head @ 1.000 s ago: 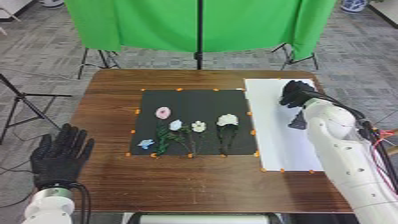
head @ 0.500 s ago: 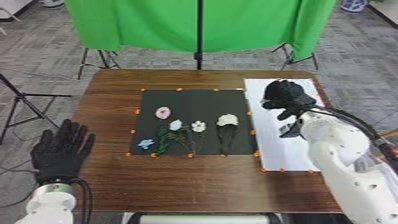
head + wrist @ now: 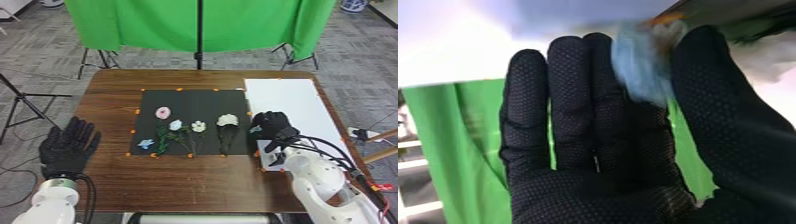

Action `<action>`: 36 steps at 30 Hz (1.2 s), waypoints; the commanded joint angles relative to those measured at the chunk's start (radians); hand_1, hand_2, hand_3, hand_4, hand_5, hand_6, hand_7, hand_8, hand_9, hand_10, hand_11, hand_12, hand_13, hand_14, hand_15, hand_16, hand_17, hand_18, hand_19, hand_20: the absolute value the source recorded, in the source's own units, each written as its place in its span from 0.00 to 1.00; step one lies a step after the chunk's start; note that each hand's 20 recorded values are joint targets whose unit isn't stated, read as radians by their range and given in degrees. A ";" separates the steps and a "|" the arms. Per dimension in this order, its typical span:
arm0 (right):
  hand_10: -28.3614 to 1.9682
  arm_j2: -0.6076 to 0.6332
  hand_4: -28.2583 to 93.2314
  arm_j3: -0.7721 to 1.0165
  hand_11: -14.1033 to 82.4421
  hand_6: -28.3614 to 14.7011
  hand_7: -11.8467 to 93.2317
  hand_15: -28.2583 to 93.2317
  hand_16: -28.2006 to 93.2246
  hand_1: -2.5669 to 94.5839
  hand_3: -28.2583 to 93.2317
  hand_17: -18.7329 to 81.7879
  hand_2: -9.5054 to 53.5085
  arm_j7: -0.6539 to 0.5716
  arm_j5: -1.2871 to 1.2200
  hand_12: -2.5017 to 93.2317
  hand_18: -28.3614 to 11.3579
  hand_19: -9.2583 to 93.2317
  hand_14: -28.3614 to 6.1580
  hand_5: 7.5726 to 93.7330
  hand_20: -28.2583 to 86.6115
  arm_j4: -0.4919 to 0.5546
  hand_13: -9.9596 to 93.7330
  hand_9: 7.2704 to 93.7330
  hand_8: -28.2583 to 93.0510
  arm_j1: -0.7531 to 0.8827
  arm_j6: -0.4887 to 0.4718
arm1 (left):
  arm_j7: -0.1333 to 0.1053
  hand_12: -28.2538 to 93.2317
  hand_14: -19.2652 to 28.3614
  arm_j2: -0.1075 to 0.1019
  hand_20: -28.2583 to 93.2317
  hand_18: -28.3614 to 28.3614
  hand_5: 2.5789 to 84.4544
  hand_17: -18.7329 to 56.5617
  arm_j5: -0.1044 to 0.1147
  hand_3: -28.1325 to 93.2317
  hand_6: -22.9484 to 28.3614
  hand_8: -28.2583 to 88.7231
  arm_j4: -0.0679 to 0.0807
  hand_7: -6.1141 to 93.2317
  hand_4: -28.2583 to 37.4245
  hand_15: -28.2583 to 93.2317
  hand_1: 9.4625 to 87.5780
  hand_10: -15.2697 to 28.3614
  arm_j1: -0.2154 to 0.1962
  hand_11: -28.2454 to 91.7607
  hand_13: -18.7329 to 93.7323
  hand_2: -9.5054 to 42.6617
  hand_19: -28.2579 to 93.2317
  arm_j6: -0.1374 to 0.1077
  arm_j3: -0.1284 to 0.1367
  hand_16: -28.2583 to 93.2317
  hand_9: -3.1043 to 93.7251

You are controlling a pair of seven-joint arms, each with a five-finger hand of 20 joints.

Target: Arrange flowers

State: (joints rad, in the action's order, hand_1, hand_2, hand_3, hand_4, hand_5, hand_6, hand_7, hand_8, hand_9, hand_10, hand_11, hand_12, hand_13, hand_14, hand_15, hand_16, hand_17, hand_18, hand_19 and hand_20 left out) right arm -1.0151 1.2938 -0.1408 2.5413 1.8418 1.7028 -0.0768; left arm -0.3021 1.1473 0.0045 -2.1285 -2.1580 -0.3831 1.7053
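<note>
My right hand (image 3: 273, 122) is at the lower left part of the white sheet (image 3: 289, 97), by the black sheet's right edge. In the right wrist view, my right hand (image 3: 585, 187) holds a blurred pale-blue flower (image 3: 640, 67) between thumb and fingers; its stem cannot be made out. On the black sheet (image 3: 182, 96) lie a pink flower (image 3: 163, 112), a small white one (image 3: 175, 125), a cream one (image 3: 198, 126), a larger cream one (image 3: 227, 120) and a blue one (image 3: 146, 144). My left hand (image 3: 67, 150) is open at the table's left edge.
Orange tape marks (image 3: 179, 89) dot the edges of both sheets on the brown table (image 3: 195, 185). A green cloth (image 3: 151, 25) hangs behind the table, with a black stand (image 3: 200, 57) in front of it.
My right hand has come from the far part of the white sheet toward the robot and leftward, to the black sheet's edge. My left hand has shifted slightly; the flowers on the black sheet have not moved.
</note>
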 commanded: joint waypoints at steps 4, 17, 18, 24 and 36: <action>0.52 -0.070 0.00 -0.054 0.43 0.64 0.35 0.70 0.46 0.51 0.85 0.46 0.00 0.001 -0.012 0.33 0.24 0.80 0.49 0.59 0.55 0.011 0.61 0.67 0.11 -0.006 -0.013 | 0.022 0.35 0.70 -0.005 0.39 0.75 0.56 0.20 -0.010 0.87 0.61 0.14 0.011 0.28 0.00 0.64 0.24 0.67 -0.002 0.49 0.44 0.43 0.51 0.016 -0.008 0.20 0.47; 0.34 -0.057 0.00 -0.023 0.42 0.51 0.29 0.73 0.43 0.39 0.88 0.42 0.00 -0.118 -0.063 0.26 0.18 0.80 0.36 0.45 0.55 0.104 0.54 0.51 0.14 0.011 -0.042 | 0.014 0.36 0.70 0.000 0.39 0.75 0.54 0.20 -0.011 0.87 0.61 0.14 -0.001 0.28 0.00 0.64 0.24 0.67 -0.025 0.49 0.44 0.43 0.51 0.007 0.014 0.20 0.47; 0.33 -0.055 0.00 -0.024 0.43 0.50 0.30 0.73 0.43 0.38 0.88 0.42 0.00 -0.131 -0.080 0.26 0.17 0.80 0.35 0.43 0.55 0.111 0.53 0.49 0.14 0.011 -0.019 | 0.017 0.36 0.70 0.003 0.39 0.75 0.53 0.20 -0.010 0.87 0.61 0.14 -0.002 0.28 0.00 0.64 0.24 0.67 -0.025 0.49 0.44 0.43 0.51 0.007 0.015 0.20 0.46; 0.30 -0.053 0.00 -0.014 0.46 0.48 0.33 0.74 0.42 0.34 0.87 0.41 0.00 -0.114 -0.106 0.29 0.14 0.80 0.33 0.38 0.56 0.161 0.52 0.46 0.15 0.010 -0.016 | 0.013 0.35 0.71 0.000 0.39 0.75 0.52 0.20 -0.003 0.87 0.61 0.15 -0.004 0.27 0.00 0.64 0.24 0.67 -0.030 0.49 0.44 0.43 0.51 0.009 0.013 0.20 0.46; 0.26 -0.089 0.03 0.127 0.28 0.46 0.25 0.55 0.36 0.21 0.84 0.38 0.18 -0.084 -0.420 0.22 0.19 0.66 0.30 0.34 0.48 0.101 0.46 0.38 0.16 -0.086 0.108 | 0.054 0.34 0.70 -0.020 0.39 0.75 0.52 0.20 -0.161 0.85 0.60 0.15 0.028 0.24 0.00 0.58 0.23 0.67 0.010 0.44 0.44 0.45 0.50 0.114 0.059 0.19 0.46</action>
State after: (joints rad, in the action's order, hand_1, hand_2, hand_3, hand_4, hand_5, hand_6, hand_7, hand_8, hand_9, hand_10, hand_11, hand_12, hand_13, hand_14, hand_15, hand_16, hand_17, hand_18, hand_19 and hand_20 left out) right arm -1.0790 1.3019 -0.2494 2.3459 1.9745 1.6836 -0.0311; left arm -0.2899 1.1432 -0.0392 -2.1296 -2.1716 -0.3691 1.7239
